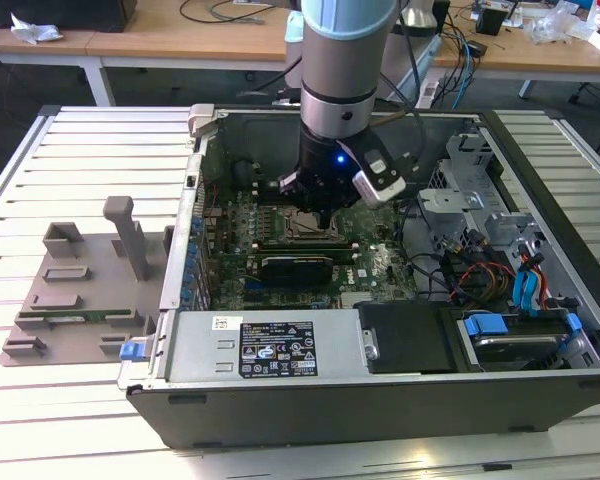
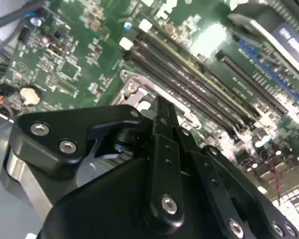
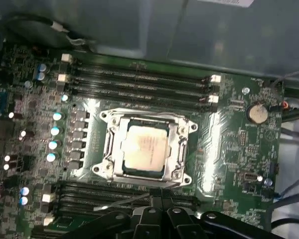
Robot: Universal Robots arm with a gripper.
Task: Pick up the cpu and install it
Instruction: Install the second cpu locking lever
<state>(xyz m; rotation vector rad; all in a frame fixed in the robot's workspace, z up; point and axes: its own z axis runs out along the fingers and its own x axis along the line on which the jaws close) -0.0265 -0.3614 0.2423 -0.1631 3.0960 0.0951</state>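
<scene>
Cpu (image 3: 146,147) position is the relation that matters here: in the first wrist view the silver-grey chip lies flat inside the metal socket frame (image 3: 182,144) on the green motherboard (image 3: 229,144), between two banks of long memory slots (image 3: 139,79). It is just ahead of the gripper (image 3: 159,199) rather than in it. The chip is close to square, so it has no real long axis. Its edges run parallel to the frame and to the slots, and it looks level, which suggests it is seated rather than resting askew. Whether the frame is latched down over it I cannot tell. The black fingertips appear drawn together with nothing between them, near the frame's edge but apart from the chip. In the exterior view the arm hangs almost straight down into the open computer case (image 1: 180,250), over the middle of the board. The grey holder tray (image 1: 70,300) sits well apart on the slatted table toward the exterior view's left. There is faint print on the chip's lid and a black-and-white label (image 1: 278,348) on the power supply housing, both too small to make out. A round coin cell (image 3: 256,113) sits beyond the slots
</scene>
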